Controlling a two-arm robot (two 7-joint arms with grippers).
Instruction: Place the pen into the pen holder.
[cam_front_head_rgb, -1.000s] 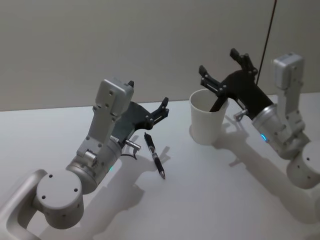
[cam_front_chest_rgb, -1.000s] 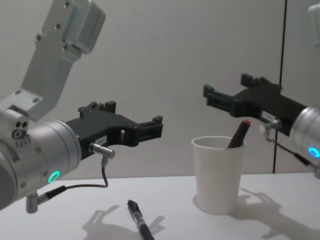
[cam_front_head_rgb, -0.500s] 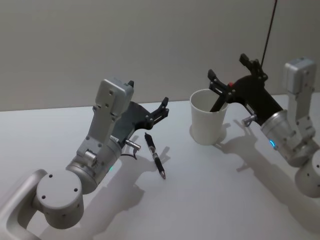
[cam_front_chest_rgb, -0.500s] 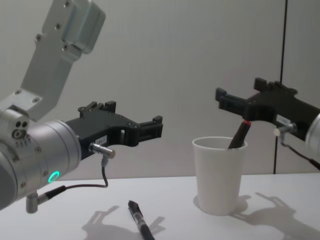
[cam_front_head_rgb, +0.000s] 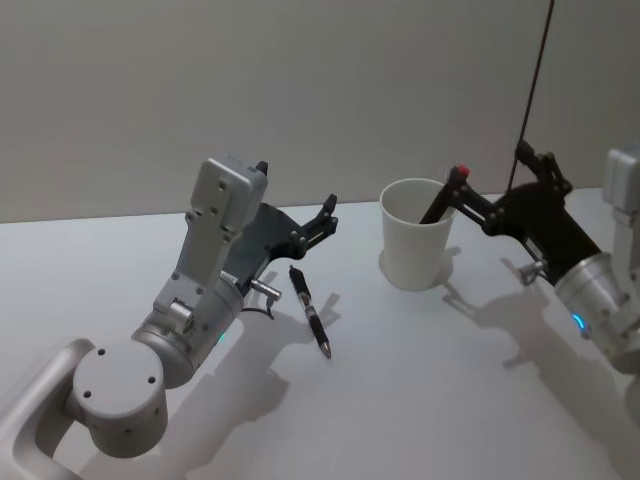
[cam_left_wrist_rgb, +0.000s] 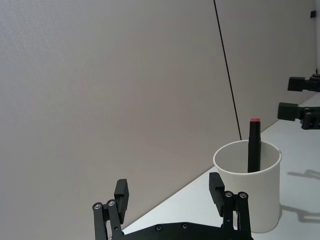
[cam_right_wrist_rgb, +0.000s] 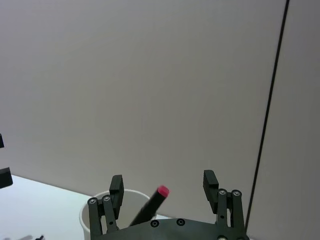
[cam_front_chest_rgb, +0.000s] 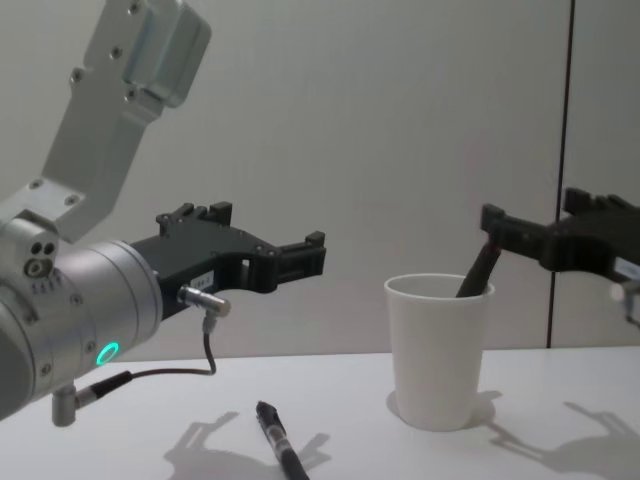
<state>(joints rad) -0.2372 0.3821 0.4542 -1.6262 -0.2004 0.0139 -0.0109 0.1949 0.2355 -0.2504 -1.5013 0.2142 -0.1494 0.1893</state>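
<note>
Pen holder (cam_front_head_rgb: 413, 245) is seen upright on the table (cam_front_head_rgb: 420, 390), with 1 red-capped pen (cam_front_head_rgb: 439, 203) leaned inside against its rim. Right gripper (cam_front_head_rgb: 490, 175) is held just beside the pen holder, fingers spread. Left gripper (cam_front_head_rgb: 296, 188) is held raised, also spread, with a 2nd black pen (cam_front_head_rgb: 309, 311) laid flat on the table near it.

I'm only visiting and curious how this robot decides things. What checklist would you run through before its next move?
1. Red-tipped pen standing inside the paper cup: ok.
2. Paper cup upright on the table: ok.
3. Right gripper open, apart from cup and pen: ok.
4. Black pen in the cup: not ok, it lies on the table.
5. Left gripper open: ok.
6. Left gripper lined up over the black pen: not ok, it points sideways.
</note>
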